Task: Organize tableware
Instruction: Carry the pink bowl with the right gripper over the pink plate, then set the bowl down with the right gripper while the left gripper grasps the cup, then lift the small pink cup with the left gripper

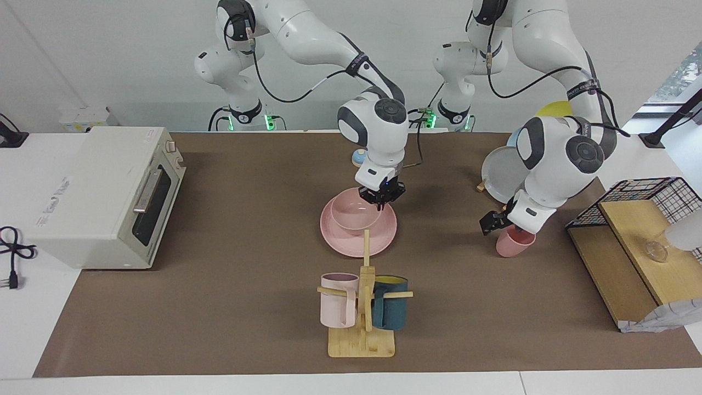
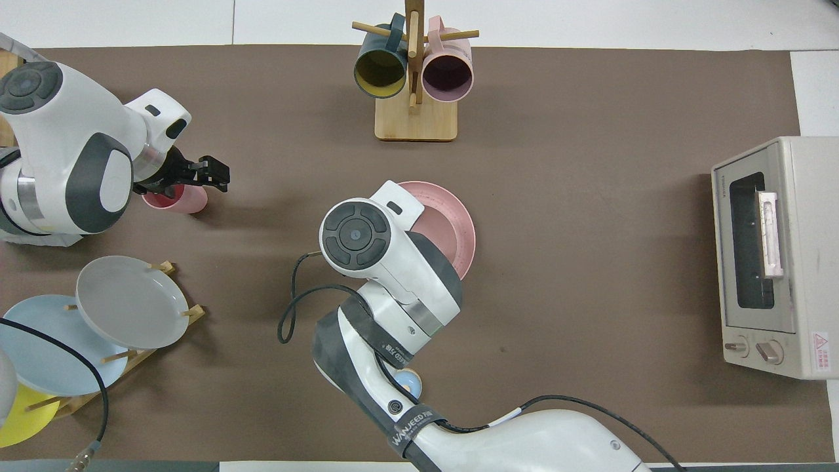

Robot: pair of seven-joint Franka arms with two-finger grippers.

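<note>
The pink bowl [image 1: 355,215] sits in the middle of the pink plate [image 1: 357,229], so two parts of the matching set are already stacked. The plate lies on the brown counter [image 1: 247,230], near its middle. The right tool [image 1: 382,198] is low at the bowl's rim, at about two o'clock on the bowl in the facing view. One finger looks inside the rim and one outside, so it seems to be pinching the rim, though it may be letting go.

The pink cup [image 1: 514,242] is well apart from the plate, toward the left arm's end of the counter, at about three o'clock from the plate in the facing view. It stands upright. The left tool [image 1: 500,224] is right at the cup and is wide open, not pinching its rim.

I think the cup should go into the bowl next, so the set nests together.

The mug rack [image 1: 362,307] with two mugs is not part of this.
</note>
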